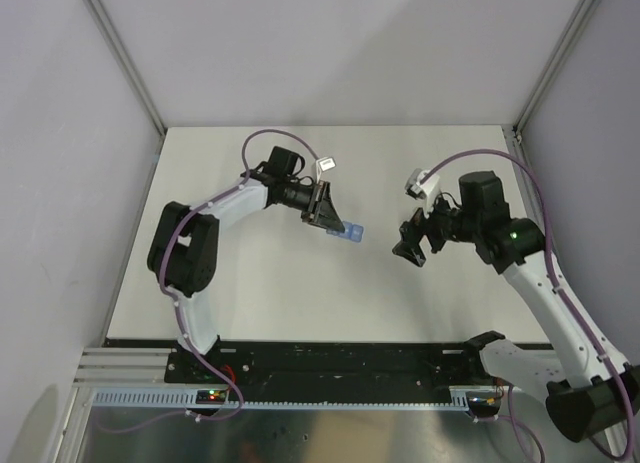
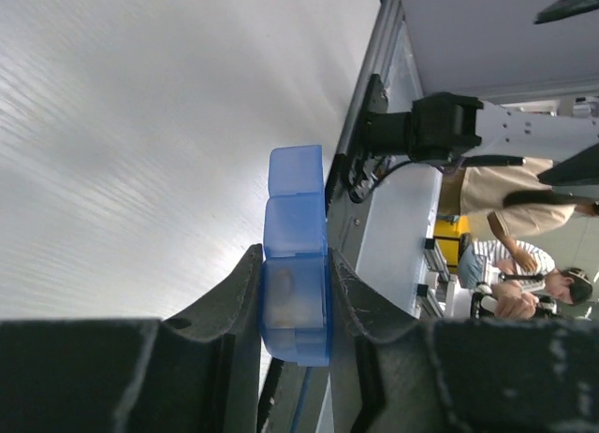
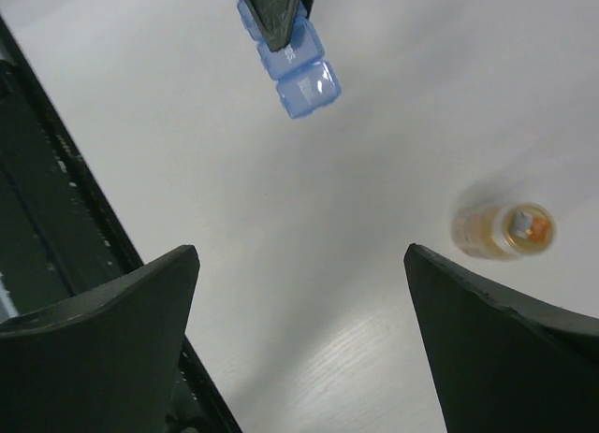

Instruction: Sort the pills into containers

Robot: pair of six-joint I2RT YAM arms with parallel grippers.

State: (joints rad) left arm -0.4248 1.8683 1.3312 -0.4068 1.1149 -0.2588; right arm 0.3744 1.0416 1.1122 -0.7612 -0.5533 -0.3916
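My left gripper (image 1: 322, 211) is shut on one end of the light-blue pill box (image 1: 348, 232) and holds it well above the white table. In the left wrist view both fingers (image 2: 245, 293) press the sides of the pill box (image 2: 296, 227), whose square containers stick out past the tips. A pale shape that may be pills shows through one wall (image 2: 281, 293). My right gripper (image 1: 410, 245) stands open to the right of the box, and nothing sits in its wide gap (image 3: 301, 251). The pill box (image 3: 301, 76) appears at the top of the right wrist view.
A small amber bottle (image 3: 505, 229), blurred, sits on the white table (image 1: 250, 283) beside my right finger. The black rail of the near edge (image 3: 56, 218) runs along the left of the right wrist view. Grey walls and metal posts (image 1: 120, 53) enclose the table.
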